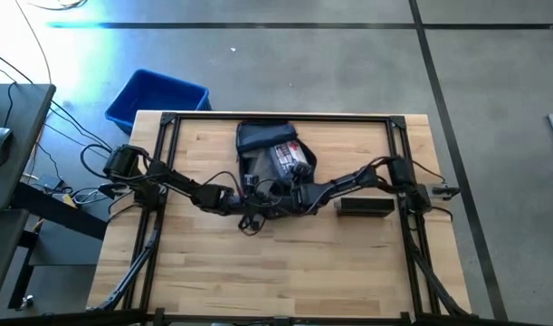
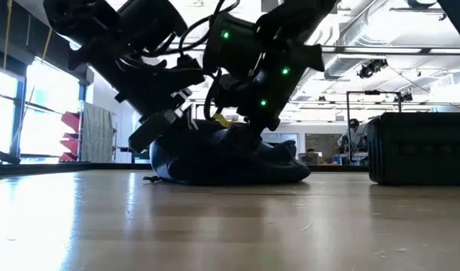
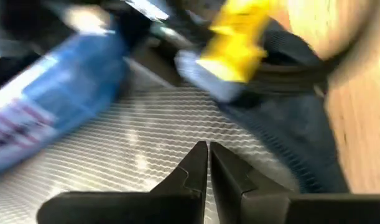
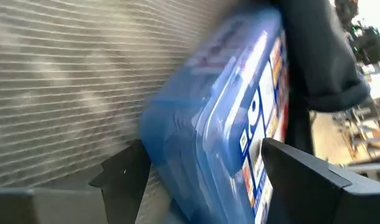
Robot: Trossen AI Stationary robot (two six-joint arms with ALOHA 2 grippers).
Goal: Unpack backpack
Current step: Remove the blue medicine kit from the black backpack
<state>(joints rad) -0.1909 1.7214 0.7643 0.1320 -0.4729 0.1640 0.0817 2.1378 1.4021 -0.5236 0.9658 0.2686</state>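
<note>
Nearest in the low view lies bare wooden table (image 2: 214, 226). Behind it, in the middle of the table, the dark navy backpack (image 2: 230, 162) lies slumped and open, with both arms reaching down into it from above.

The left gripper (image 3: 208, 163) has its two fingers pressed together with nothing between them, resting over a silvery ridged pouch (image 3: 140, 149) at the backpack's mouth. Just beyond its tips lie a blue package (image 3: 53, 99) and a yellow item (image 3: 239, 37), against the bag's dark fabric.

The right gripper (image 4: 205, 165) stands wide, its fingers on either side of a blue plastic box (image 4: 233, 118) with printed labels. Whether the fingers actually press on the box I cannot tell.

To the right of the backpack, well apart, a black case (image 1: 365, 207) sits on the table. Past the far left corner stands a bright blue bin (image 1: 157, 98) on the floor
</note>
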